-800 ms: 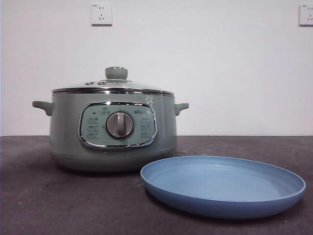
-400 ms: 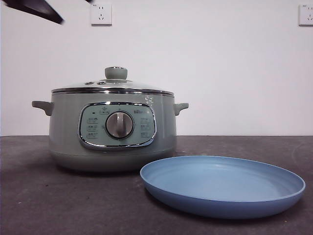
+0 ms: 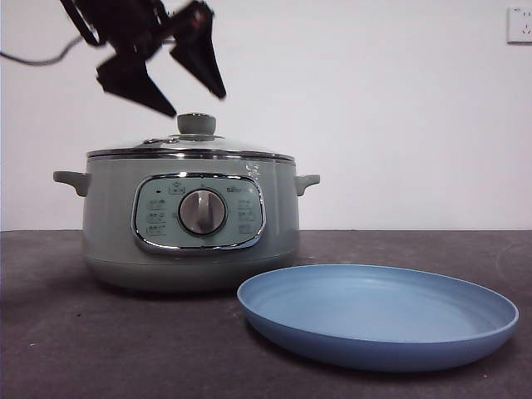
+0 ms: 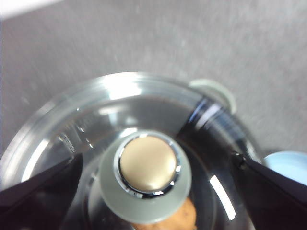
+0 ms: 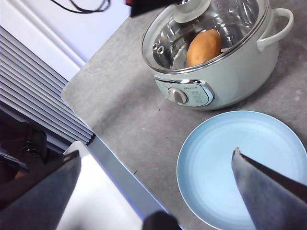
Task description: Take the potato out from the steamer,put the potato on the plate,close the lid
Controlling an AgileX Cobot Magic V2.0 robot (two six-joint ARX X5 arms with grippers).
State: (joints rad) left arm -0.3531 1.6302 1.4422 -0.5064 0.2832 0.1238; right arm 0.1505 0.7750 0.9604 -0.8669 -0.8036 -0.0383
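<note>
The sage-green steamer (image 3: pixel 191 224) stands at the left of the dark table with its glass lid (image 3: pixel 191 148) on. My left gripper (image 3: pixel 195 104) hangs open just above the lid's knob (image 3: pixel 197 125); in the left wrist view the knob (image 4: pixel 146 177) lies between its spread jaws. The potato (image 5: pixel 204 47) lies inside the steamer under the lid and also shows in the left wrist view (image 4: pixel 168 221). The light-blue plate (image 3: pixel 378 316) lies empty in front and to the right of the steamer. My right gripper (image 5: pixel 157 157) is open and empty, high above the table beside the plate (image 5: pixel 240 163).
The steamer's side handles (image 3: pixel 71 179) stick out at both sides. A wall socket (image 3: pixel 519 25) is on the white back wall. The right wrist view shows the table's edge (image 5: pixel 81 115) with a slatted surface beyond it.
My left gripper has come in from the upper left and dropped to just above the lid knob. The steamer, lid and plate have not moved.
</note>
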